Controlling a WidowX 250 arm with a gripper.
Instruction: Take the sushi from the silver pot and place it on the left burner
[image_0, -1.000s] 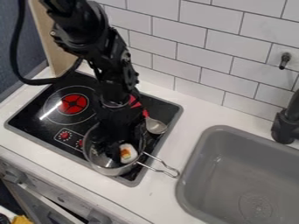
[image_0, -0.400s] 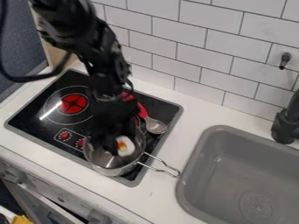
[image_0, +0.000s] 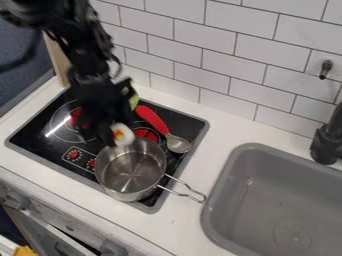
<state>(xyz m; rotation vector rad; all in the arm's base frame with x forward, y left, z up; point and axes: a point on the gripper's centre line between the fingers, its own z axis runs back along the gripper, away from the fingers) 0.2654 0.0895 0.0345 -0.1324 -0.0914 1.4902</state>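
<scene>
My gripper (image_0: 112, 136) hangs over the stove, just past the upper left rim of the silver pot, shut on the sushi (image_0: 122, 135). The sushi is white with an orange patch and is held above the stove surface. The silver pot (image_0: 131, 170) stands at the stove's front right with nothing inside, its wire handle pointing to the lower right. The left burner (image_0: 75, 118) is a red disc in a thin ring, partly hidden behind my gripper.
A spoon with a red handle (image_0: 152, 119) lies at the stove's right, behind the pot. Something green (image_0: 133, 102) shows beside the arm at the back. A grey sink (image_0: 267, 200) is at the right, and a tiled wall (image_0: 227, 65) stands behind.
The gripper has risen out of the pot with the sushi and moved up and left in the view. The pot and spoon have stayed in place, and the green thing has come into sight.
</scene>
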